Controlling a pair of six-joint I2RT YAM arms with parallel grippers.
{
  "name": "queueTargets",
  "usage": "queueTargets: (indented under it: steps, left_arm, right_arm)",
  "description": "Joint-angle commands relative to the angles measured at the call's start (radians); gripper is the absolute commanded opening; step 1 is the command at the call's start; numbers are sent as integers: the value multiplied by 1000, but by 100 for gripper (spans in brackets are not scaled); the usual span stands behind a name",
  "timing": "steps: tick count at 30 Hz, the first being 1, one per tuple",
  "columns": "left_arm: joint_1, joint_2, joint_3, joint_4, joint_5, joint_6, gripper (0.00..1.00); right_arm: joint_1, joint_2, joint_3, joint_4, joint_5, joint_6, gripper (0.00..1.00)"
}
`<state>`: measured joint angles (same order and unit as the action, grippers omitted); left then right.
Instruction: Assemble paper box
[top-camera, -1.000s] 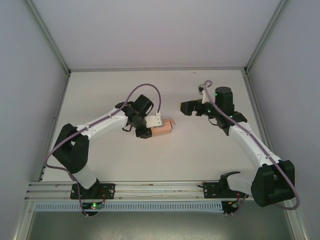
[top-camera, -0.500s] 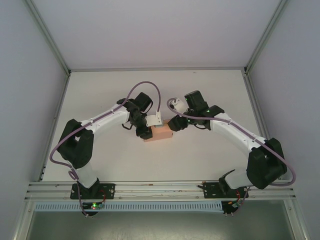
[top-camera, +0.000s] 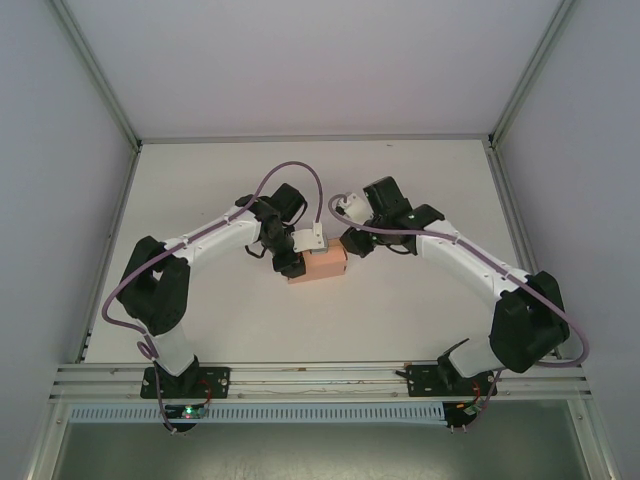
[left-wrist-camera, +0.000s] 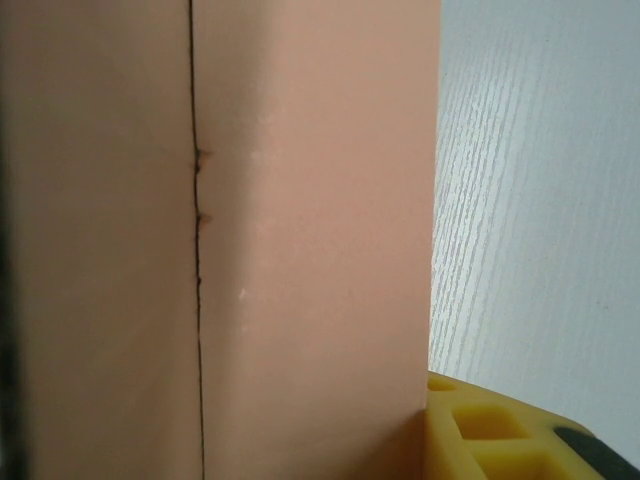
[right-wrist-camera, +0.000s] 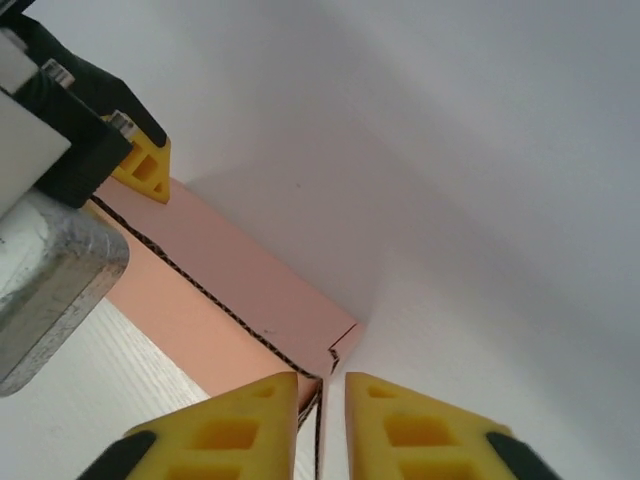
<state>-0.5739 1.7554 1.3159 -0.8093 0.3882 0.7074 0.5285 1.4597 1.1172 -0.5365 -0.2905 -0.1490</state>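
The paper box (top-camera: 320, 266) is a small salmon-pink rectangular box at the table's middle. My left gripper (top-camera: 291, 263) is shut on its left end. In the left wrist view the box (left-wrist-camera: 300, 240) is very close, with one yellow pad (left-wrist-camera: 490, 430) against its lower right edge. My right gripper (top-camera: 350, 243) is at the box's right end. In the right wrist view its yellow fingertips (right-wrist-camera: 250, 420) stand close together, and the gripper (right-wrist-camera: 322, 410) has the box's (right-wrist-camera: 230, 290) end edge running down between them. The left gripper's pad (right-wrist-camera: 150, 170) shows at the box's far end.
White table (top-camera: 400, 310) with grey walls on three sides and a metal rail (top-camera: 320, 378) along the near edge. Purple cables (top-camera: 290, 180) arch over both arms. Free room lies in front of and behind the box.
My right arm swung left from the table's right half to the box's right end, and its fingers closed in. My left gripper kept hold and stayed in about the same place.
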Motion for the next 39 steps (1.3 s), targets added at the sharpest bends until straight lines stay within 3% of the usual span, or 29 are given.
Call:
queueTargets:
  steps: [1,6,11,24,29,39]
  left_arm:
    - [8,18,17,-44,-12,9,40]
    - [8,23,26,-28,-12,-12,40]
    - [8,26,34,-27,-18,-22,40]
    - [7,41,60,-42,-15,-30,45]
    - [8,44,64,-40,-19,-37,46]
    - [8,45,62,-40,-23,-26,45]
  right_arm:
    - [10,24,35,-67,28,15,7]
    - [36,-5,-4,-56,67,76,0]
    - [61,-63,-124,92,91,238,0]
    - [116,-54,-215,156,167,363,0]
    - [123,-65,-253,217,108,448,0]
    - [92,-68,-147,136,99,490,0]
